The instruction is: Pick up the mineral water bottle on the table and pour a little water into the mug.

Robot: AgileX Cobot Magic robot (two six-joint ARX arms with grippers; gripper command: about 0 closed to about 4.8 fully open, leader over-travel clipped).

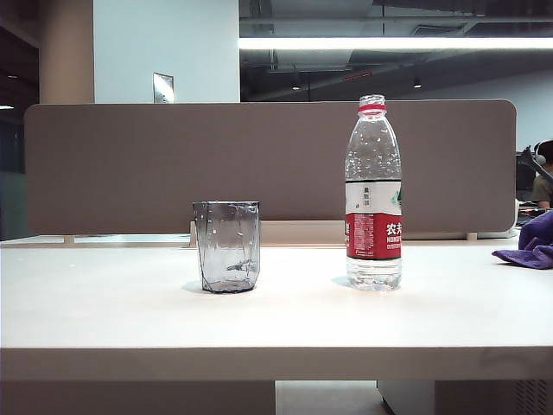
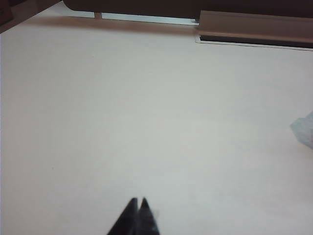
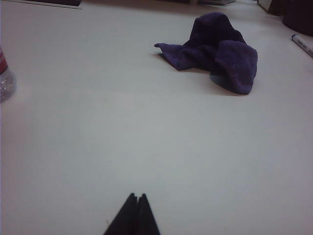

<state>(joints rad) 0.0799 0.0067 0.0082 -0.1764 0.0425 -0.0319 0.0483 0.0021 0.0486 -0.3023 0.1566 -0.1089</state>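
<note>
Neither arm is showing up in the exterior view at all. Each wrist camera is only catching the dark tips of its claw, the left claw (image 2: 138, 201) and the right claw (image 3: 136, 197), both pinched together, with the rest getting cut off by the frame edge. The mineral water bottle (image 3: 5, 81) is barely peeking in at the right wrist picture's edge, just a sliver of its base. The purple cloth (image 1: 531, 242) is running off the side of the exterior view. A pen-like thing (image 3: 302, 45) is also getting clipped, too small to identify. Something pale and blurry (image 2: 304, 128) is sitting at the left wrist picture's edge, can't tell what.
</note>
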